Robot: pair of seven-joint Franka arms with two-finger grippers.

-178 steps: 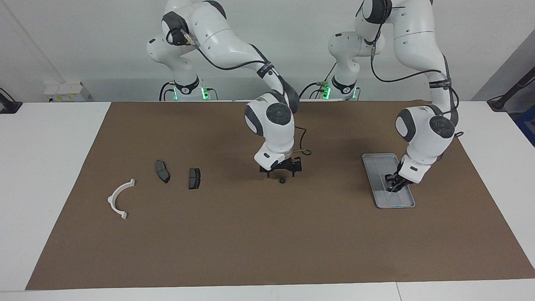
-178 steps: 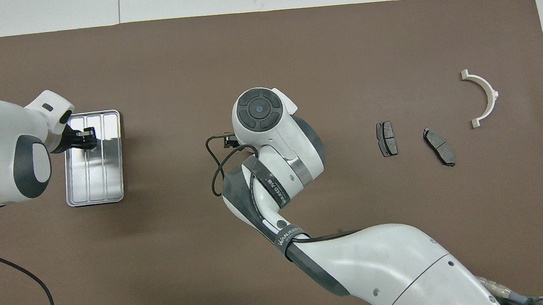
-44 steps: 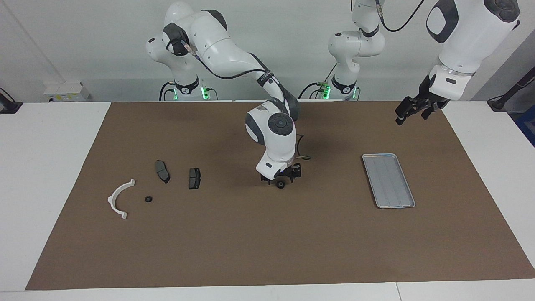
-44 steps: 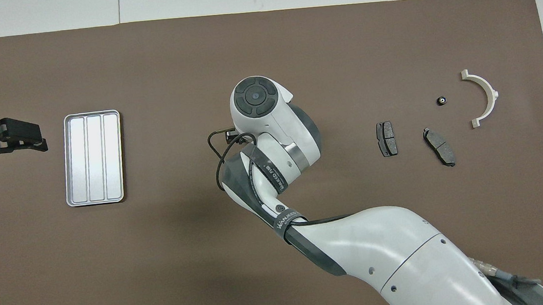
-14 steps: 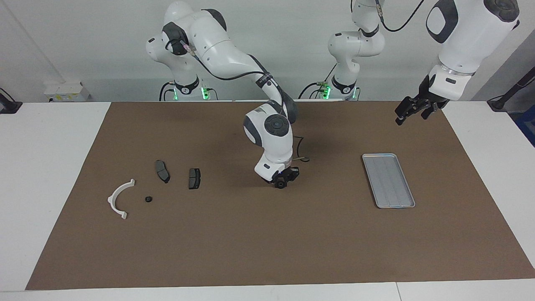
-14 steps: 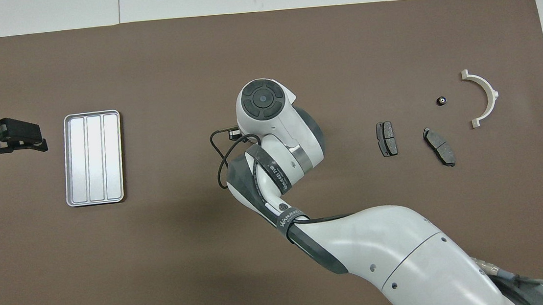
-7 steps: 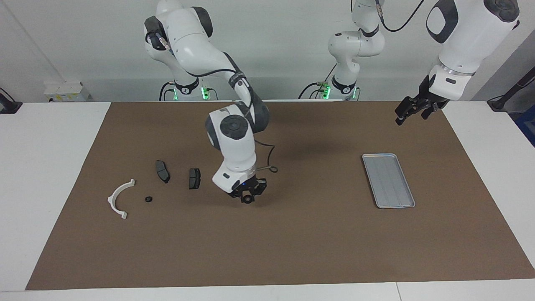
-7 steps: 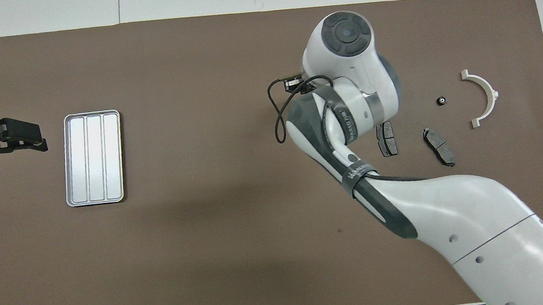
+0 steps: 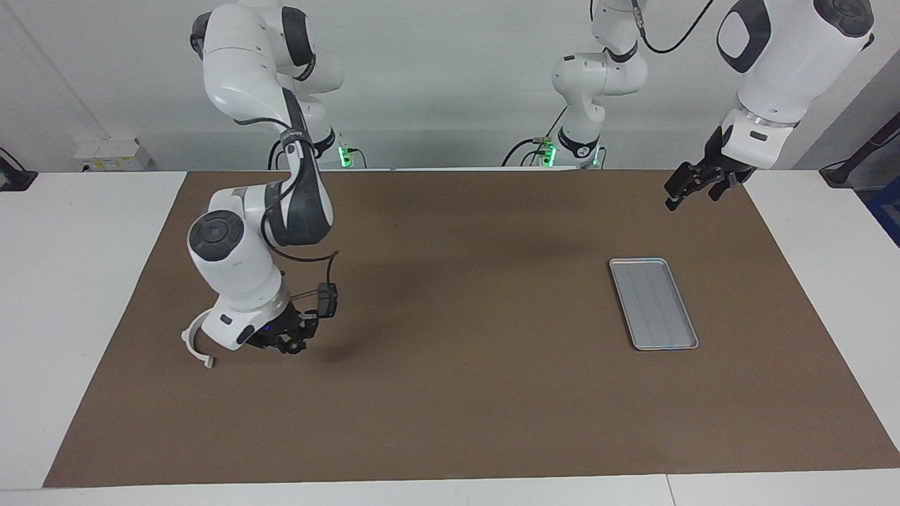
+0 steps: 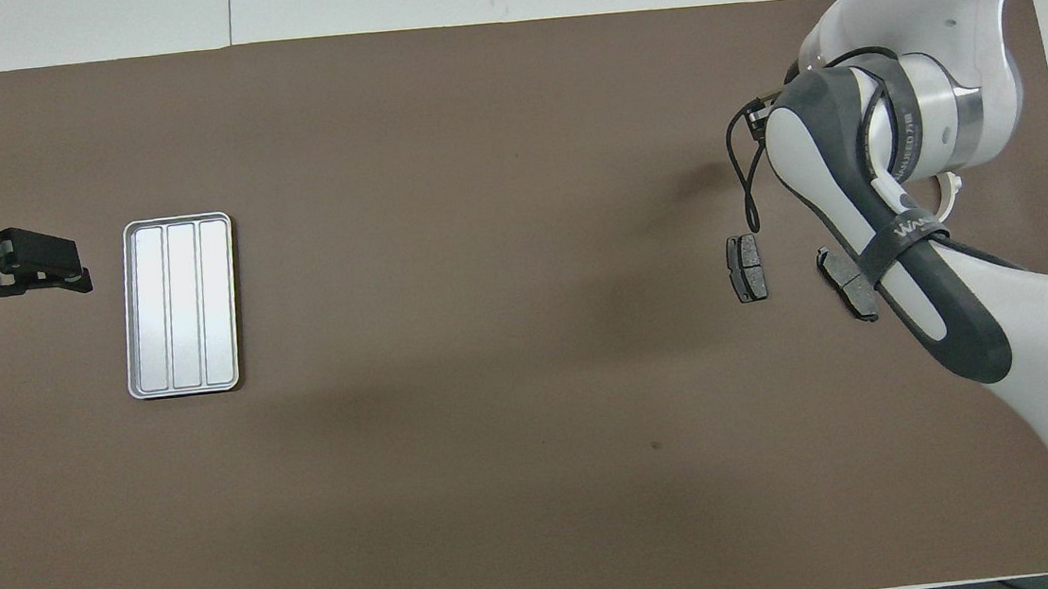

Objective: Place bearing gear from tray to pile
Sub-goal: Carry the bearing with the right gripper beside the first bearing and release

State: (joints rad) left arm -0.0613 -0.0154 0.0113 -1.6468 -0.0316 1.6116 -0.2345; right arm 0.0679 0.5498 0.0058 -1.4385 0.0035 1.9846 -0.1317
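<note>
A brown mat (image 9: 450,393) covers the white table (image 9: 77,281). The right gripper (image 9: 287,343) grips a bearing gear (image 9: 289,346) above the pile (image 9: 198,341). The left gripper (image 9: 692,184) waits, fingers apart, above the mat near the empty tray (image 9: 652,302).

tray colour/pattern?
The tray is silver-grey metal with three lengthwise ribbed panels, clearest in the overhead view.

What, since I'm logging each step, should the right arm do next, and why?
Probably lower the right hand, which seems to grip a small dark bearing gear, to the mat beside the white arc and the dark plate, then open it: it hangs over the pile, away from the tray. The left hand waits, raised.
</note>
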